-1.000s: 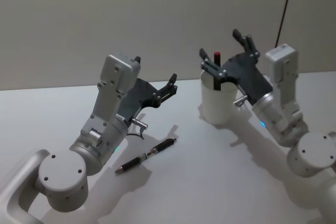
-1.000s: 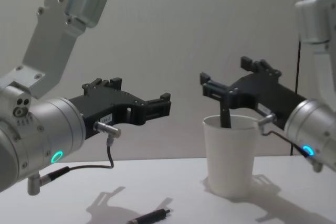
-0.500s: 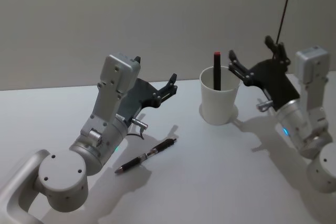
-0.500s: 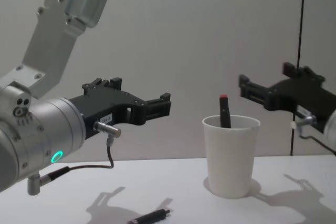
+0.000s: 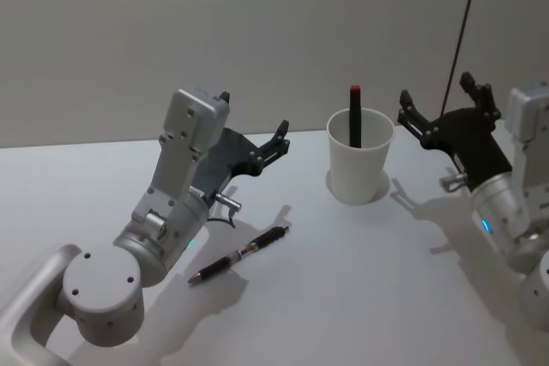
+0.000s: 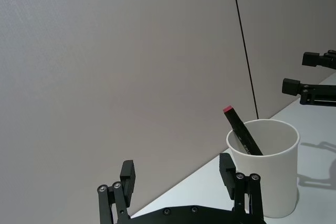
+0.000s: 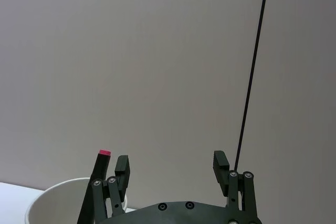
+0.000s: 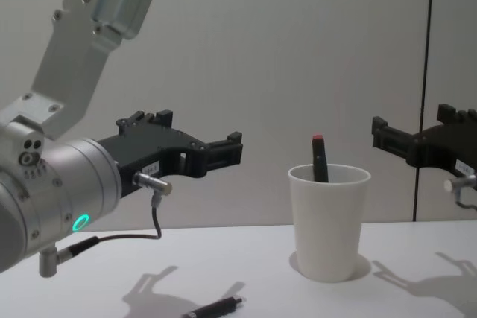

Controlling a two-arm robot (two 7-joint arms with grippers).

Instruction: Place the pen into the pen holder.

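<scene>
Backed off since a moment ago, our right gripper [image 5: 436,92] hangs beside the pen holder [image 5: 356,173], jaws apart. Nearest us a black pen [image 5: 240,255] lies on the table [image 5: 343,289]; our left gripper [image 5: 254,112] hovers above it, fingers spread. Farther back, the red-capped pen [image 5: 354,117] stands in the holder.

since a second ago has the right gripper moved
Yes: the right gripper has pulled back to the robot's right, off the rim of the pen holder.

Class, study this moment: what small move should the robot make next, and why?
Probably lower the open left claw toward the black pen lying on the table near it: a red-capped pen stands in the white cup, and the open right claw sits clear of the cup, to its right.
</scene>
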